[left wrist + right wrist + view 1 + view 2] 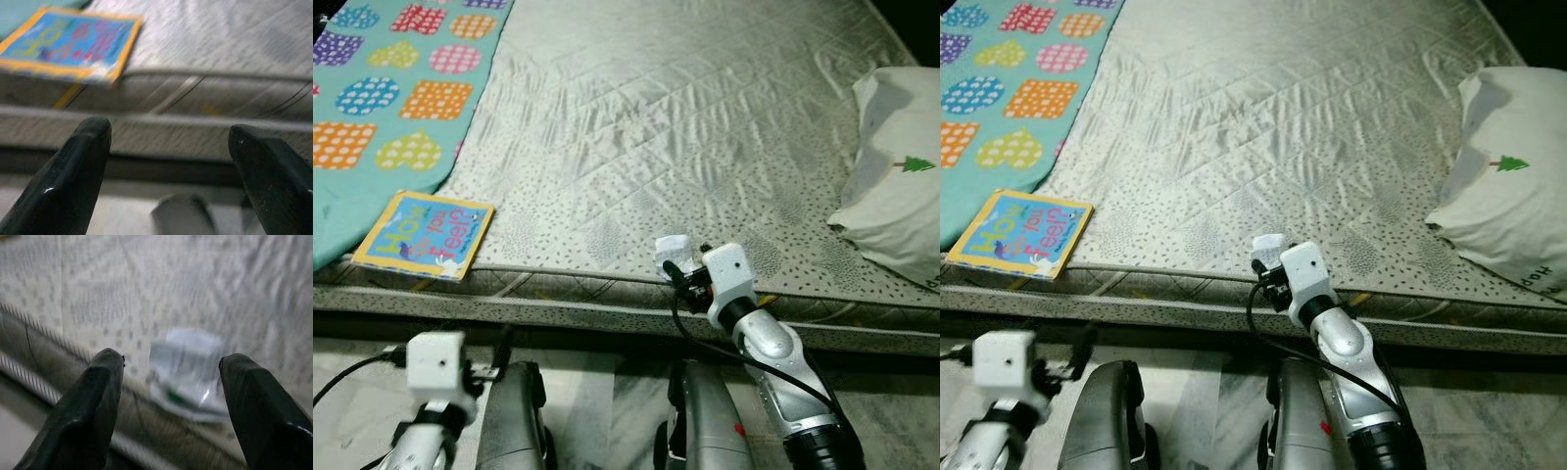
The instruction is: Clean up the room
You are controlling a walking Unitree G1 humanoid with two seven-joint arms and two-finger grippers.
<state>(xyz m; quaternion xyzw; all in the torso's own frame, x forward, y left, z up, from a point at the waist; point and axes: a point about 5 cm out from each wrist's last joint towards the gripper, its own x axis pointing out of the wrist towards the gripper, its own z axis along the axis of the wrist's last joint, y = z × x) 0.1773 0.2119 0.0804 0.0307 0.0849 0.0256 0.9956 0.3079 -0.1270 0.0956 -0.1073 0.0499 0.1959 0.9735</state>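
A small crumpled white wrapper [671,247] with a green mark lies near the front edge of the grey mattress [705,117]. My right gripper [168,382] is open just short of it, one finger on each side of the wrapper [188,369] in the right wrist view. A colourful picture book [426,235] rests at the mattress's front left corner. My left gripper [168,152] is open and low beside the bed, facing the mattress side below the book [68,46].
A teal blanket [382,88] with coloured hearts covers the mattress's left part. A white pillow [896,186] with a green tree print sits at the right edge. The mattress side and pale floor lie below, with my legs [705,421] close to the bed.
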